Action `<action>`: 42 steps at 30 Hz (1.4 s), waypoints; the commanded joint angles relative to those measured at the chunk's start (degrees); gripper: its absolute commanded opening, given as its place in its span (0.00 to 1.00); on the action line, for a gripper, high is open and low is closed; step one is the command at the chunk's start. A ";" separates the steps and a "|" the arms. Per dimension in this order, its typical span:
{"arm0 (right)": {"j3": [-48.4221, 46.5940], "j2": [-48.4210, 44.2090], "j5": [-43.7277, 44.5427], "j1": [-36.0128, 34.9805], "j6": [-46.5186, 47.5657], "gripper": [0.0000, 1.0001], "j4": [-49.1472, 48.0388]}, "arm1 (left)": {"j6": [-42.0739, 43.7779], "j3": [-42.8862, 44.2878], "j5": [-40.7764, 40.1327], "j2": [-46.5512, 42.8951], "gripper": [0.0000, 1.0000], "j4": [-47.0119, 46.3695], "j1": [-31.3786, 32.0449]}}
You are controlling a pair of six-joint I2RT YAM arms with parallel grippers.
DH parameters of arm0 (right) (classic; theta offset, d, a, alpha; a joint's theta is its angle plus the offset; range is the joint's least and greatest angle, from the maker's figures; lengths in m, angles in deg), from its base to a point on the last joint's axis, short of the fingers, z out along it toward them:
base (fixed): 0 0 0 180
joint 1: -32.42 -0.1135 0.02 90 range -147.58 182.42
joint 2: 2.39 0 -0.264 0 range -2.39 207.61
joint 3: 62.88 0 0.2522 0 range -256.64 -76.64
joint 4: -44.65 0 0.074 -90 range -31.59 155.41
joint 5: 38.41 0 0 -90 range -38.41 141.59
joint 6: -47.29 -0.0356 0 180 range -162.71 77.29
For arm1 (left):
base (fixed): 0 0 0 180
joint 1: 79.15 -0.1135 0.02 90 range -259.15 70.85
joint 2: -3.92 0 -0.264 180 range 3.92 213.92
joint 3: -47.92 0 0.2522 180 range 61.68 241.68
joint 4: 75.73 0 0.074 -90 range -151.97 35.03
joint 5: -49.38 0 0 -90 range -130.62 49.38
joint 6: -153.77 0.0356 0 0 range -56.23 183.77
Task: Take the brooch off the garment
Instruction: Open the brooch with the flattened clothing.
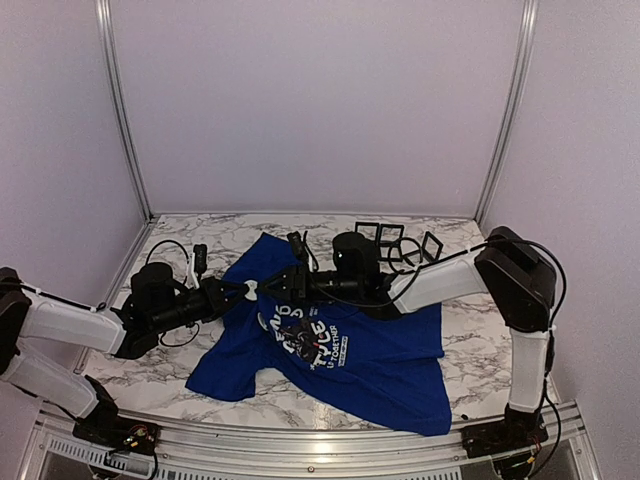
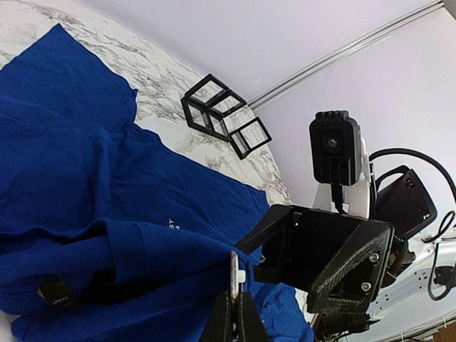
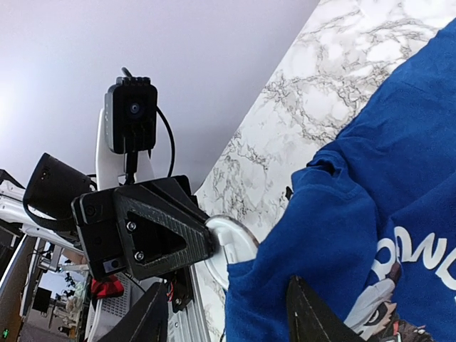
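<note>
The garment (image 1: 350, 350) is a royal-blue T-shirt with white lettering and a graphic print, lying crumpled on the marble table (image 1: 470, 350). Its upper left edge is lifted off the table. The brooch (image 3: 231, 242) is a round white disc with a clip on its back, and blue fabric (image 3: 356, 214) still hangs over its lower part. My left gripper (image 2: 235, 299) is shut on the brooch (image 2: 234, 271), seen edge-on between its fingers. My right gripper (image 3: 228, 285) faces it with its jaws open around the fabric beside the disc, holding nothing. From above, both grippers (image 1: 238, 291) (image 1: 280, 284) meet tip to tip over the shirt's edge.
Several black wire-frame cubes (image 1: 395, 240) (image 2: 221, 114) stand at the back of the table. A small black object (image 1: 200, 255) lies at the front right. Plain walls with metal rails (image 1: 120, 110) close in the table.
</note>
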 commanded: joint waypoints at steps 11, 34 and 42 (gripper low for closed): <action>-0.53 3.84 -3.23 0.71 -6.40 0.50 -7.74 | -1.93 -2.09 2.59 0.85 0.00 -8.48 -0.04; -1.94 5.67 -3.79 0.69 -7.54 0.27 -8.24 | -1.82 -2.28 3.94 2.75 0.00 -11.54 1.55; -2.39 5.75 -3.85 0.69 -7.10 0.22 -7.22 | -0.89 -1.68 4.65 2.62 0.00 -11.19 1.72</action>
